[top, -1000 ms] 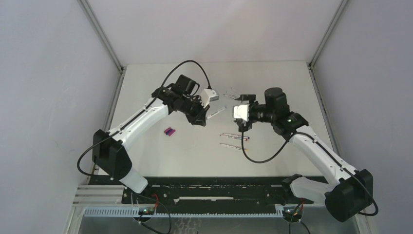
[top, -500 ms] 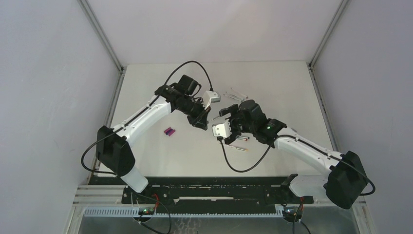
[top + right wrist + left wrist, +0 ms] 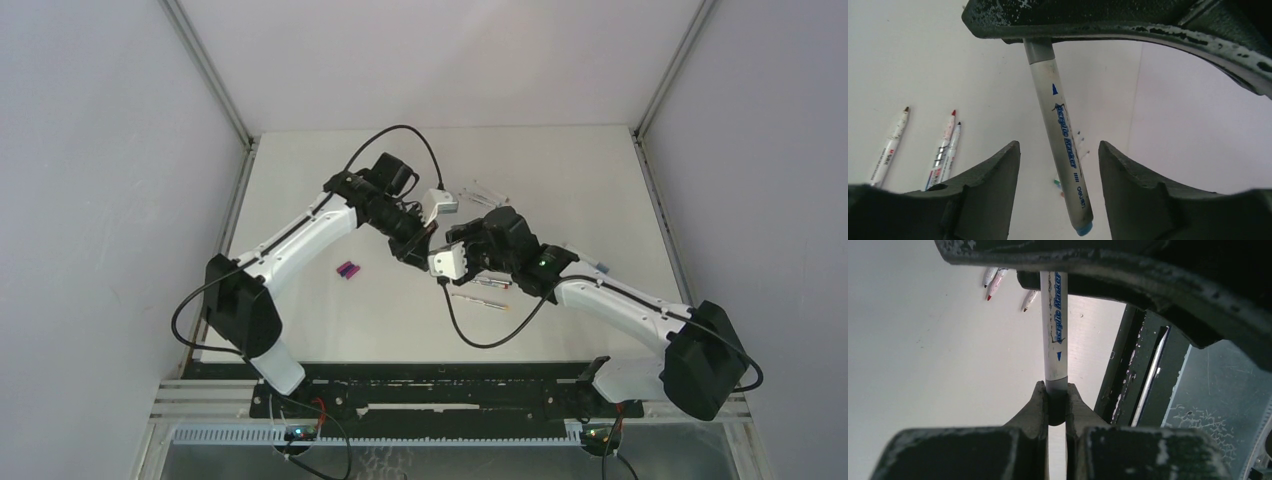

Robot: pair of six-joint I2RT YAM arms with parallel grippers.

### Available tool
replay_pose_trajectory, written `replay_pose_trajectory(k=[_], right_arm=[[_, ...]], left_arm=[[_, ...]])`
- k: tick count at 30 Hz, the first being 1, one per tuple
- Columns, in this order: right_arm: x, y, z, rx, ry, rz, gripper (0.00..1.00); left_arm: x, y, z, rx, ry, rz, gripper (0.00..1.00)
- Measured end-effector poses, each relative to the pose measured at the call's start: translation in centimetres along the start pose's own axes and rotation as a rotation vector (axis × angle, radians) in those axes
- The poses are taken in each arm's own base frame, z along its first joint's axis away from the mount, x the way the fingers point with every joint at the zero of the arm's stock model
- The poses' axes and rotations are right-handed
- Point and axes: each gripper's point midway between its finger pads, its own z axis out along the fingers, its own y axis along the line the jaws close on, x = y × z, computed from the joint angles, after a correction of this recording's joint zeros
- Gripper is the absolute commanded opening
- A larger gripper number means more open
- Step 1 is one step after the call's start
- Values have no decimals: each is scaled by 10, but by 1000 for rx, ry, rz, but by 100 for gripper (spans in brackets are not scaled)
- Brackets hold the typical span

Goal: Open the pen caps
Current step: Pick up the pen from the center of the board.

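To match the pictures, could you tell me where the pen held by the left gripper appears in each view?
Top view: mid-picture, at the left gripper, mostly hidden.
Left wrist: the pen stands upright at centre, above the closed fingers.
Right wrist: it slants down the middle, between the right gripper's open fingers.
Shared landmark: the left gripper clamping the pen's grey end.

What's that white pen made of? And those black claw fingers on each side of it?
The pen looks like smooth, slightly shiny white plastic: blue lettering is printed on it and grey scuffs show. The black fingers look like dull, hard plastic with a grainy surface. They might be painted metal instead; the look leaves that open.
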Motion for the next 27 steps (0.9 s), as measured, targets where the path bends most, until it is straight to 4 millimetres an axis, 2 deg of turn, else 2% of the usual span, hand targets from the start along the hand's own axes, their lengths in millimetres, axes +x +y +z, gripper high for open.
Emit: replay_pose_trajectory(k=[5, 8, 14, 20, 27], right_arm=[[-2, 5, 3, -15, 0, -13, 18], [-1, 8, 4, -28, 4, -23, 1], [-1, 15, 6, -47, 5, -26, 0], [-1, 21, 5, -70, 0, 20, 0], [-8, 17, -1, -105, -62, 153, 0]], left_arm=[[2, -1, 1, 9, 12, -1, 1], [5, -1, 2, 12, 23, -2, 8], [6, -1, 1, 8, 30, 6, 29], [1, 0, -4, -13, 5, 24, 42], [-17, -8, -37, -80, -100, 96, 56]])
